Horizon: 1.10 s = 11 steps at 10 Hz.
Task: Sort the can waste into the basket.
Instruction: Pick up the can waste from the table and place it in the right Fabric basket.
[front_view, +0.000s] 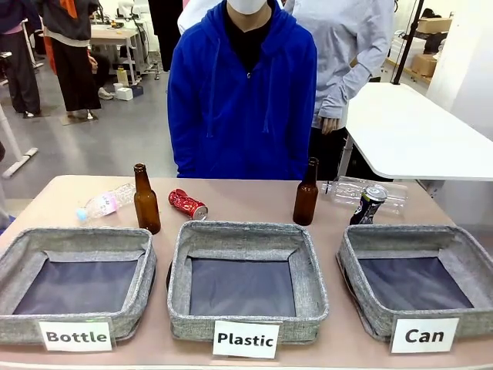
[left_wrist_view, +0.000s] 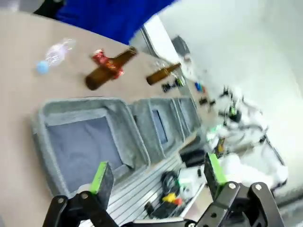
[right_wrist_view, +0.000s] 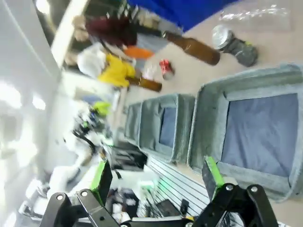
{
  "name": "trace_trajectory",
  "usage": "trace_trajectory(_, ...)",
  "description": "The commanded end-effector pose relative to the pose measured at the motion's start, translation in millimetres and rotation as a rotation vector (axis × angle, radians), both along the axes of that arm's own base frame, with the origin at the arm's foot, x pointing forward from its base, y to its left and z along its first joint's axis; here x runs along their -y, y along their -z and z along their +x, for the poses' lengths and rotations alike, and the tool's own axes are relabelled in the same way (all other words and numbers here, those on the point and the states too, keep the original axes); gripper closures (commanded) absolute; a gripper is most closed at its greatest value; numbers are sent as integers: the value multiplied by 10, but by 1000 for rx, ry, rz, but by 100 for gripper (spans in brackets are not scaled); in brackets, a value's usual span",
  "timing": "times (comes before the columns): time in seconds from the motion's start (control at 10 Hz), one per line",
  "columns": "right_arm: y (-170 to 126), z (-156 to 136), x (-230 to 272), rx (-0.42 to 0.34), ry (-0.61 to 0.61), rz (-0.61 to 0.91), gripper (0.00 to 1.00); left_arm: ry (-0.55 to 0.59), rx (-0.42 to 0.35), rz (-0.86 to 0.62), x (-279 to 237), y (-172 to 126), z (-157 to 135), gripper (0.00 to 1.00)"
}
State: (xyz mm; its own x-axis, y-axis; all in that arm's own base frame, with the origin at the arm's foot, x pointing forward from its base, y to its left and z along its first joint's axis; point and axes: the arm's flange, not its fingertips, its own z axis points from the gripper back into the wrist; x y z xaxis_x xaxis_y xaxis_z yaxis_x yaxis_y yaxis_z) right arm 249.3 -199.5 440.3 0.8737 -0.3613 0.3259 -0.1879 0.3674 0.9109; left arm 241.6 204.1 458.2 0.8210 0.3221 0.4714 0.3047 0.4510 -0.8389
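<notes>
Front view: three grey fabric baskets in a row along the near edge of the table (front_view: 239, 202). The Can basket (front_view: 400, 232) is at picture right, its dark floor bare.
- red can (front_view: 188, 204): lying on its side on the table, just behind the Plastic basket (front_view: 246, 230) and near its left rear corner.
- dark can (front_view: 368, 205): silver top up, leaning, just behind the Can basket's rear rim. A clear plastic bottle (front_view: 377, 189) lies right behind it.
- Two brown bottles stand upright, one (front_view: 145, 200) left of the red can, the other (front_view: 306, 194) between the two cans.
- person (front_view: 243, 100) in a blue hoodie stands at the far side; hands not seen.

Left wrist view: left gripper (left_wrist_view: 157, 177) held above the near table edge, looking down and across the Bottle basket (left_wrist_view: 47, 127). Frame rolled and blurred. Fingers spread wide, green pads well apart, nothing between them. Red can (left_wrist_view: 106, 64) far off behind a brown bottle.

Right wrist view: right gripper (right_wrist_view: 157, 178) likewise raised off the near edge, beside the Can basket (right_wrist_view: 203, 127), view rolled. Jaws wide apart, holding nothing. Dark can (right_wrist_view: 234, 45) beyond the basket's far wall; red can (right_wrist_view: 165, 68) farther along.
</notes>
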Motion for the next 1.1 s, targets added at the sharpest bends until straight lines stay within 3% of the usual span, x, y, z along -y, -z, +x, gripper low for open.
trace_trajectory(0.0,262,72,-24,26,35,98,0,-102,-35,-172,11,390,114,0)
trace_trajectory(0.2,347,106,119,9,146,122,0,-187,-60,-293,35,582,169,0)
trace_trajectory(0.3,337,129,103,-2,197,64,0,-257,-112,-278,116,626,188,0)
trace_trajectory(0.4,392,49,220,-13,119,129,0,-182,-94,-240,-287,543,135,0)
trace_trajectory(1.0,392,49,220,-13,119,129,0,-194,-115,-253,-276,532,129,0)
